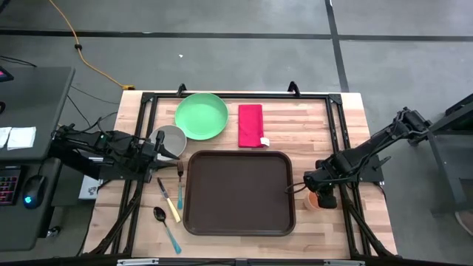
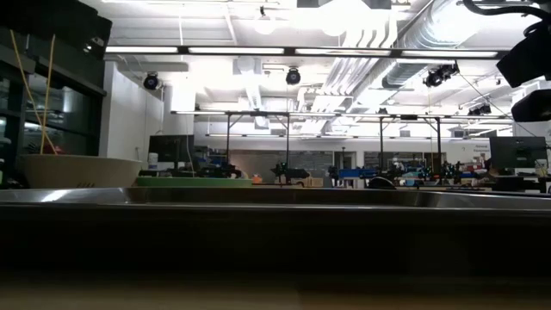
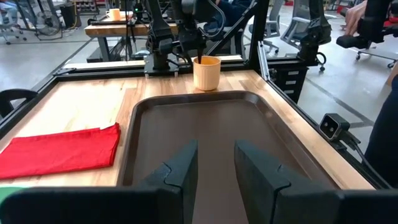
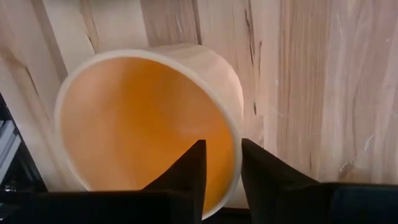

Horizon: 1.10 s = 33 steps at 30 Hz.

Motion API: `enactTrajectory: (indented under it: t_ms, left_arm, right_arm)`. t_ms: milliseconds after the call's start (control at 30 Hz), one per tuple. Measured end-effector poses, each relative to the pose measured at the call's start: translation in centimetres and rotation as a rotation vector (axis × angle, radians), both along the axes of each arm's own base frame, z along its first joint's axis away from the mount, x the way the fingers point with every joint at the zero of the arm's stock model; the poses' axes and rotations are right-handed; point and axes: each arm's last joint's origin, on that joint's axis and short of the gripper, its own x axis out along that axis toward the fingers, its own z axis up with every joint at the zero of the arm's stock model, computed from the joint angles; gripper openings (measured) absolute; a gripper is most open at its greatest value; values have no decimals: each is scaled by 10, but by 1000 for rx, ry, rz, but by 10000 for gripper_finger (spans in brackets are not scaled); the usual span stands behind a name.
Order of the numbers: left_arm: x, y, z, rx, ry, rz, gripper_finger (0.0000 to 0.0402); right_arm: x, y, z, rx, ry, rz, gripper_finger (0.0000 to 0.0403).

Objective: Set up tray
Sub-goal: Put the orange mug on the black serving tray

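High view, from left to right: the left end effector [image 1: 160, 142] hovers by a grey bowl [image 1: 171, 140], its fingers slightly parted and holding nothing. Cutlery lies beside the tray [image 1: 239, 192], which sits mid-bench below a green plate [image 1: 201, 115] and red napkin [image 1: 250, 125]. At right, the right end effector [image 1: 326, 196] straddles the rim of an orange cup [image 4: 149, 124].

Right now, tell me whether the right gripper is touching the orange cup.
Touching. In the right wrist view the right gripper straddles the orange cup wall, one finger inside, one outside, only the outside one against the rim. The high view agrees: it sits over the cup beside the tray.
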Motion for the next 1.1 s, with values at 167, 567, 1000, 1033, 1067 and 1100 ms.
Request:
enactTrajectory:
  t_ms: [167, 567, 1000, 1033, 1067, 1100]
  left_arm:
    - [0, 0, 0, 0, 1, 2, 136]
    - [0, 0, 0, 1, 1, 5, 136]
    - [0, 1, 1, -23, -8, 56, 136]
    - [0, 2, 1, -30, -7, 60, 136]
    - [0, 2, 1, -39, -6, 63, 136]
    - [0, 2, 1, -46, -5, 65, 136]
  right_arm:
    - [0, 0, 0, 0, 0, 0, 23]
    - [0, 1, 1, 16, 3, 2, 3]
    - [9, 3, 21, -5, -77, -3, 1]
    - [10, 4, 23, -10, -86, -5, 1]
    - [11, 4, 24, -13, -93, -6, 1]
    - [11, 4, 26, -15, -98, -7, 0]
